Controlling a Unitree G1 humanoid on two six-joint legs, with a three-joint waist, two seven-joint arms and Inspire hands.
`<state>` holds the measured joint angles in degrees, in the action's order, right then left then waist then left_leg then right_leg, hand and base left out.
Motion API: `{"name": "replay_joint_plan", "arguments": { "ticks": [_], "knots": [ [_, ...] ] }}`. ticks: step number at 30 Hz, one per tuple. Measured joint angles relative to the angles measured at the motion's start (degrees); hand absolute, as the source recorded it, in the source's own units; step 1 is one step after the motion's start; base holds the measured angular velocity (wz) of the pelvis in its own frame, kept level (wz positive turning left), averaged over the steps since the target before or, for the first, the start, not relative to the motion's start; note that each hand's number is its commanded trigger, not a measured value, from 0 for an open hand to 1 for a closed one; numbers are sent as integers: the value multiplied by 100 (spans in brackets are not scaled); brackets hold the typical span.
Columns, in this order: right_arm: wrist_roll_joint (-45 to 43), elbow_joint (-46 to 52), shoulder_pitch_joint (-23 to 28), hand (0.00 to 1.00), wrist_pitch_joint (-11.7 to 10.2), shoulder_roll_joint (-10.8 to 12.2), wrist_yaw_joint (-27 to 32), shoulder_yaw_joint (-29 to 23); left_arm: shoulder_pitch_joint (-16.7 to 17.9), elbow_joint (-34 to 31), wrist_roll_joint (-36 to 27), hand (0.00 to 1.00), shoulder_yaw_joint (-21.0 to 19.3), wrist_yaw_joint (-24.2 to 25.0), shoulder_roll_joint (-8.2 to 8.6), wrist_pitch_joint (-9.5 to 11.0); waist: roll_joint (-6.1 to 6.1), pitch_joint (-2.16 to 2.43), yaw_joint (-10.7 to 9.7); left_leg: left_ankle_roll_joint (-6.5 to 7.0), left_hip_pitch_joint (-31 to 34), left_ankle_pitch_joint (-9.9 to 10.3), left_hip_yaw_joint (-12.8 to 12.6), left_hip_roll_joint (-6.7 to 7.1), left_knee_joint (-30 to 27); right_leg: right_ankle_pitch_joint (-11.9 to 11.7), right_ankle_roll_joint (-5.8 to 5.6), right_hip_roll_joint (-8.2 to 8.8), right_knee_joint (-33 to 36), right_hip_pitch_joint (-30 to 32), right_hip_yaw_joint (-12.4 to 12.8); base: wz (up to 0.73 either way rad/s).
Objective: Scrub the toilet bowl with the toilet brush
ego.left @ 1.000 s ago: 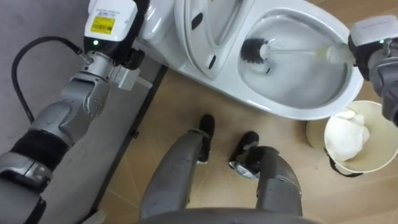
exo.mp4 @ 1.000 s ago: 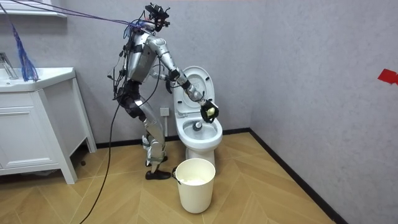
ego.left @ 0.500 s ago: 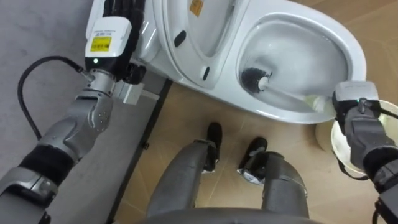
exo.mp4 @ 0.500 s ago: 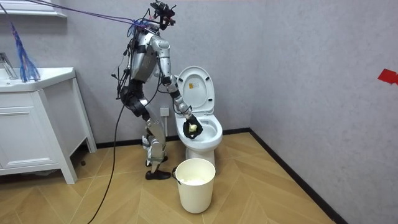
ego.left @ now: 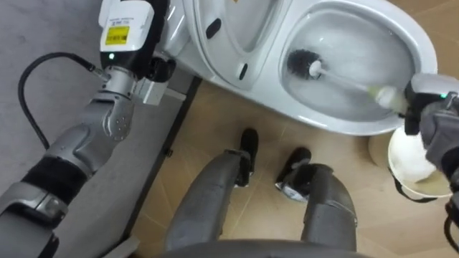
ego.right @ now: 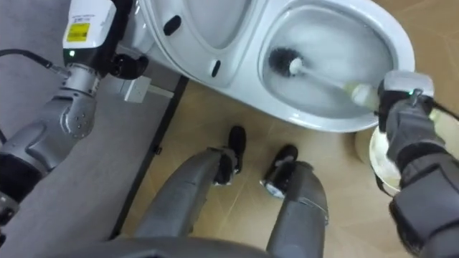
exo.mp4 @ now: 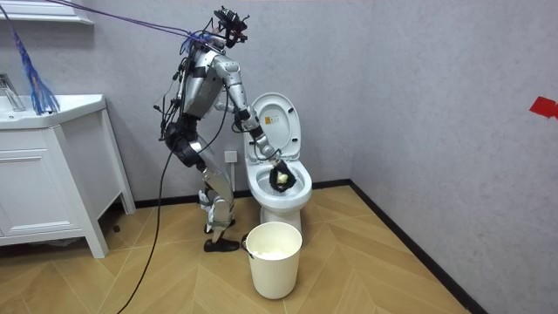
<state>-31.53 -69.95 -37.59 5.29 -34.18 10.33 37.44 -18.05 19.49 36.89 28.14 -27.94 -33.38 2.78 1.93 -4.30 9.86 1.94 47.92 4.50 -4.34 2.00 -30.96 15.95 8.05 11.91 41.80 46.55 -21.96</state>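
1. Brush (ego.left: pixel 305 63) first: you see a round black bristle head, a thin white shaft and a yellow-green grip.
2. Its head is down inside the white toilet bowl (ego.left: pixel 319 120), and the shaft slants up toward the rim on the robot's right.
3. Your right hand (ego.left: pixel 427 97) is curled round the grip at that rim.
4. Your left hand (ego.left: pixel 128 29) is up beside the raised lid (ego.left: pixel 233 29); you cannot tell its grip.
5. A white bin (exo.mp4: pixel 273 260) stands on the floor just beside the bowl.
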Motion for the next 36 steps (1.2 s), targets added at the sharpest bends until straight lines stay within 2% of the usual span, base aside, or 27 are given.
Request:
{"name": "replay_joint_plan", "arguments": {
  "ticks": [2,4,5,12,13,15,17,18,19,20,21,23,26,28,30,31,32,36],
  "knots": [
    [-4,-145,-361,100,-40,-151,80,0,-11,-59,165,0,-5,-28,-140,-38,-233,8,-78,6,43,-6,-17,4,-54,16,4,24,77,43,11,5],
    [-17,-133,-444,100,-136,-269,116,0,5,-124,260,0,-17,-50,-241,-104,-414,12,-128,7,45,-6,-17,-4,-84,21,0,16,85,38,20,0],
    [-54,-132,-471,100,-183,-345,139,0,5,-153,336,0,-39,-58,-268,-140,-464,10,-168,10,60,-7,-9,-6,-108,16,-8,8,83,36,19,0],
    [-292,-65,-466,100,-196,-379,154,0,-117,-32,332,0,-64,155,-264,-139,-425,13,-159,65,39,26,-26,-20,-147,-54,-80,9,89,5,31,-8],
    [-303,-31,-458,100,-169,-379,147,1,-122,-23,332,0,-82,202,-245,-139,-395,6,-150,45,16,38,-23,-19,-143,-66,-77,9,83,-21,23,0],
    [-358,3,-409,100,-141,-378,145,4,-106,-8,331,0,-76,273,-171,-146,-262,-8,-121,46,-39,40,-1,-23,-142,-87,-84,-1,38,-114,-16,3],
    [-488,43,-307,100,-63,-391,146,21,-62,-7,331,0,-22,381,-74,-141,18,2,25,53,-81,43,25,-43,-111,-152,-133,-60,-95,-189,-17,-8],
    [-492,71,-259,100,-42,-391,145,35,-59,-4,329,0,6,392,-72,-139,83,8,64,59,-83,36,20,-40,-85,-163,-139,-59,-115,-188,-19,-6],
    [-491,92,-152,100,-30,-389,132,94,-62,18,327,0,43,419,-32,-129,201,5,116,85,-90,9,7,-23,-32,-173,-151,-44,-130,-179,-19,0],
    [-507,125,10,100,-15,-373,73,187,-66,30,323,0,74,449,62,-135,275,21,176,102,-90,-6,-24,-12,7,-172,-150,-20,-121,-152,-13,6],
    [-508,120,92,100,-6,-334,29,245,-66,37,324,0,99,455,124,-145,310,32,212,102,-96,-11,-25,-8,29,-175,-144,-21,-134,-153,-12,0],
    [-694,108,401,100,177,-135,-186,505,-63,128,385,0,136,392,295,-153,366,62,323,101,-112,-13,-16,-3,88,-192,-93,-27,-159,-165,-25,6],
    [-718,121,559,100,354,-29,-177,441,21,151,377,0,91,278,334,-144,442,79,332,107,-102,-31,-5,-20,140,-192,-85,-65,-225,-163,-32,2],
    [-728,131,583,100,364,29,-172,440,36,156,355,0,77,270,337,-146,453,86,311,85,-116,-30,20,-36,142,-192,-75,-105,-266,-193,-29,0],
    [-728,192,725,100,436,64,-161,439,38,194,320,0,83,269,404,-147,501,94,297,66,-171,-20,55,-30,140,-191,-73,-146,-339,-288,-69,3],
    [-734,290,837,100,523,79,-153,410,52,241,314,0,94,269,486,-157,569,98,275,48,-235,-6,131,-31,135,-199,-83,-196,-441,-413,-120,8],
    [-755,366,948,100,600,152,-158,372,52,347,311,0,120,269,531,-157,582,103,239,37,-343,5,139,-40,151,-199,-84,-216,-511,-550,-163,8],
    [-757,638,1268,100,699,348,-248,177,110,524,124,0,115,335,531,-144,604,117,133,9,-590,98,140,-129,148,-181,-98,-306,-660,-869,-193,-4]
  ]
}}
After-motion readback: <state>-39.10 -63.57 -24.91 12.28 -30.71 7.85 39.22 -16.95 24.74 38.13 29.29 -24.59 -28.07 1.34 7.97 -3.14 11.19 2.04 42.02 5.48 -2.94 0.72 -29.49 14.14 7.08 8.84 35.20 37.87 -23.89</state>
